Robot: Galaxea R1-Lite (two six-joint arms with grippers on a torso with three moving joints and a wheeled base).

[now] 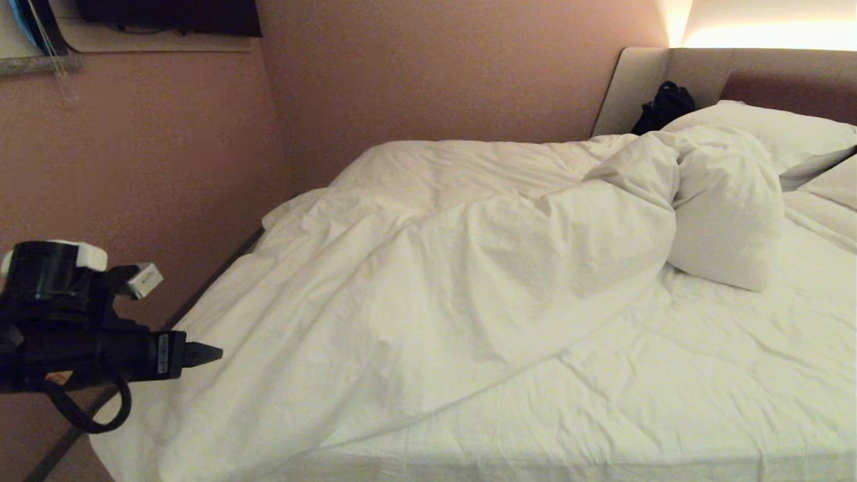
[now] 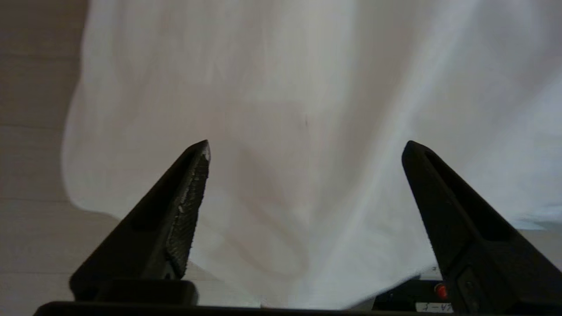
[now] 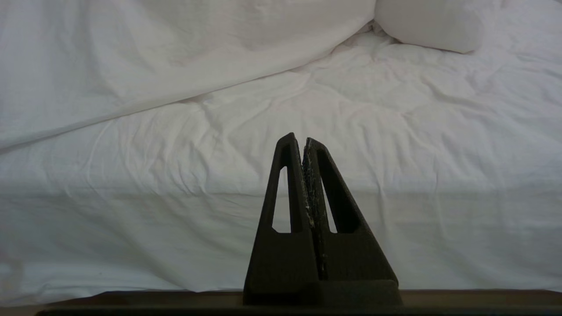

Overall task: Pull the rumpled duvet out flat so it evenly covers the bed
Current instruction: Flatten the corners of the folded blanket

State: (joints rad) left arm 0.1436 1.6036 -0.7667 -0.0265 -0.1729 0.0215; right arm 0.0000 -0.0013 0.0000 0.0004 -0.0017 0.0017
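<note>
The duvet (image 1: 435, 268) lies rumpled over the left half of the bed, with a puffy lump (image 1: 726, 214) of it rolled back near the pillows. Bare creased sheet (image 1: 703, 375) shows on the bed's right half, below the padded headboard (image 1: 736, 73). My left gripper (image 1: 211, 353) hangs at the bed's near left corner, pointing at the duvet's edge. In the left wrist view it (image 2: 307, 147) stands open, with the duvet's hanging corner (image 2: 285, 109) just beyond its fingers and nothing gripped. My right gripper (image 3: 303, 138) is shut and empty, facing the bed's near side (image 3: 175, 237).
A pinkish wall (image 1: 134, 167) runs close along the bed's left side, leaving a narrow strip of floor (image 1: 201, 288). White pillows (image 1: 770, 130) and a black object (image 1: 663, 104) lie by the headboard. A shelf (image 1: 40, 63) juts from the wall at top left.
</note>
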